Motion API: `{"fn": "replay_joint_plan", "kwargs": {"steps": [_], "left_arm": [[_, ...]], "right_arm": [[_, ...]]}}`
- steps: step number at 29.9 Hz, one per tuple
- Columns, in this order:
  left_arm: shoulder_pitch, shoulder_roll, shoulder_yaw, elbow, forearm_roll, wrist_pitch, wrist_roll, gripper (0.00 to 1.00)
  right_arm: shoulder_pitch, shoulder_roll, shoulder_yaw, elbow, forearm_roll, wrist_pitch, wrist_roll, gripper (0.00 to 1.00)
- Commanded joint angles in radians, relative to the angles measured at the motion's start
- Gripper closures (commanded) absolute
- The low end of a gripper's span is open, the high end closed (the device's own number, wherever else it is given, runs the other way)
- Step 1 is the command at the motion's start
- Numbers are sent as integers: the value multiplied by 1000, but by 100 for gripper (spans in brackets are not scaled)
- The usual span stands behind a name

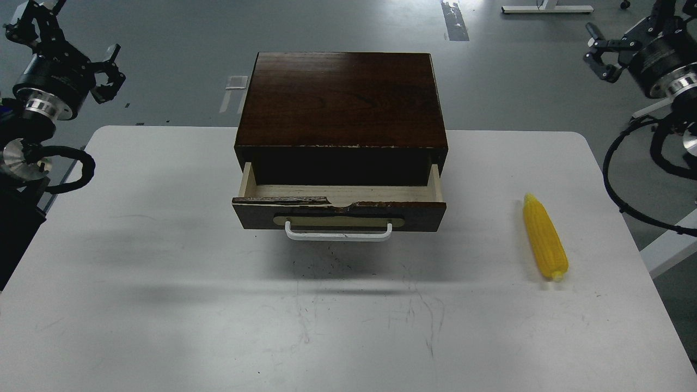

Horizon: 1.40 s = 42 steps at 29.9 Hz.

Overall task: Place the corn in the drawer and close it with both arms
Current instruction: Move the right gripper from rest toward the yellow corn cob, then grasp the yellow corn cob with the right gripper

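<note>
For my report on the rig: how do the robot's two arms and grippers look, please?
Both arms are black with round silver metal joint rings and looping black cables. The left gripper and the right gripper are black claw-like pieces on thick cylindrical wrists.

Tabletop: white, rounded far corners, fills most of the view; surface scuffed with fine dark scratches and specks, densest near the middle front.
Shadows: soft, broad grey patches across the tabletop's left and centre; light diffuse, from overhead.
Floor: smooth grey, matte, slight sheen; visible beyond the far edge and down the right side.
Floor tape: dark worn strip, far centre-right, running away from the viewer.
Pale floor marks: small whitish rectangle and a thin pale strip just beside it, far left of centre.
White furniture base: flat bar with a foot, top right edge.
White frame leg: angled, right of the tabletop.
</note>
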<state>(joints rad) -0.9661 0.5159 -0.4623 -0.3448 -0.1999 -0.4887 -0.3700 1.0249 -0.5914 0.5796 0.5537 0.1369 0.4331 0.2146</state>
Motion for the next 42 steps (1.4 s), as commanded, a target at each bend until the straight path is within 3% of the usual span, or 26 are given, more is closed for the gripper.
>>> {"fn": "replay_joint_plan", "kwargs": {"steps": [1, 8, 13, 16, 19, 22, 28, 36, 42], "left_arm": [[9, 7, -1, -5, 0, 0, -1, 2], [7, 4, -7, -5, 0, 0, 0, 2], [6, 10, -1, -7, 2, 0, 5, 2], [10, 12, 1, -5, 4, 0, 5, 2], [9, 10, 2, -7, 5, 0, 5, 2], [0, 9, 1, -7, 5, 0, 3, 2], [-8, 12, -4, -7, 4, 0, 2, 2], [-37, 56, -2, -39, 4, 0, 0, 2], [-33, 92, -6, -80, 2, 0, -1, 2]], "right_arm": [[107, -74, -171, 20, -49, 7, 6, 0], [305, -266, -438, 237, -377, -4, -6, 0], [386, -369, -503, 426, -630, -14, -23, 0], [393, -389, -509, 514, -807, -24, -64, 0], [382, -392, -529, 572, -1015, -24, -150, 0], [380, -393, -615, 626, -1054, -24, -188, 0], [353, -387, -770, 669, -1077, -27, -216, 0], [193, -315, -790, 652, -1209, -74, -215, 3], [98, -268, -784, 557, -1215, -117, -208, 4]]}}
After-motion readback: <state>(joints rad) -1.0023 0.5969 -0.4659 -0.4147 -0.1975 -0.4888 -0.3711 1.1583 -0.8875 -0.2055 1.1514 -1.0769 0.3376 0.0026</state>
